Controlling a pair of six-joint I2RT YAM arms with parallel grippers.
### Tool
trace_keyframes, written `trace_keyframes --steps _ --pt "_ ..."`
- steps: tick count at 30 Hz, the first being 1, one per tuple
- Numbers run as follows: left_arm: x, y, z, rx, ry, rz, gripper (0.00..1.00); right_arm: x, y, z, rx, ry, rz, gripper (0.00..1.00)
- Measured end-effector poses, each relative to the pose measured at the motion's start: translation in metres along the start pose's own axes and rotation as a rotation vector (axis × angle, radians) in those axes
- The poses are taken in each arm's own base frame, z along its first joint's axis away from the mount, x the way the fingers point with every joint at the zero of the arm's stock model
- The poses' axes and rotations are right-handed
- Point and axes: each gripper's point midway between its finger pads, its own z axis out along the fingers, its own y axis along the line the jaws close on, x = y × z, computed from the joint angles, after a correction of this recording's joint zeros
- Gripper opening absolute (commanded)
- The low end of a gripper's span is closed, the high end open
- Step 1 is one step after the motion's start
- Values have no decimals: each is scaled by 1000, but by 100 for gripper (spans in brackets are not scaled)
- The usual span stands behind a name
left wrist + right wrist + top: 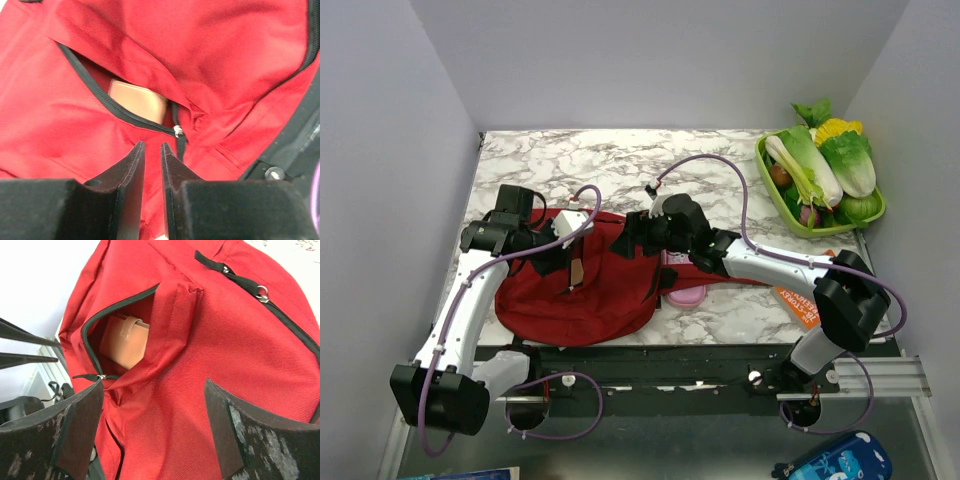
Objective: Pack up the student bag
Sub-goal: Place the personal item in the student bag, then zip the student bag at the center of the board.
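student bag (585,285) lies near-left on surface (620,160), pocket unzipped, tan wallet (137,100) inside, half under flap. left claw (152,146) barely apart, right claw (154,385) wide, both empty. pink case (688,296) beside bag; vegetable tray (820,232) far-right corner.

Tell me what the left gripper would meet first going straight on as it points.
Probably the dark red fabric backpack, on the cloth just below its small silver zipper pull; depth is unclear.

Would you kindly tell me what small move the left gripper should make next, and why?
Probably ease the left gripper forward and pinch the zipper pull. The tan item already sits inside the bag, the zipper is open, and the pull lies just ahead of the slightly parted, empty jaws.
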Motion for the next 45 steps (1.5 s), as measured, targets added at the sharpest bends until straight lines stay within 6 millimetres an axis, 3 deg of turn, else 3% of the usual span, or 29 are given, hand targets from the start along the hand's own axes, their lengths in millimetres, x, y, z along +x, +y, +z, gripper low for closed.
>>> trace_keyframes --steps 6,9,16,20,27,36,45 --pt "-9 17 2 -93 -50 -4 30 2 -2 0 1 1 -25 87" --pt "-7 5 4 -17 -44 44 26 3 -4 0 5 2 -39 86" --pt "43 -41 10 200 71 216 25 20 -18 -3 37 28 -53 85" --pt "70 -55 12 250 132 243 25 25 -22 -3 43 37 -57 84" --pt "84 -38 30 182 165 250 26 24 -21 -3 39 31 -58 83" --pt "74 -14 41 88 136 275 20 21 -18 -8 33 21 -60 77" --pt "85 -26 46 174 186 272 6 27 -21 -10 38 29 -55 70"
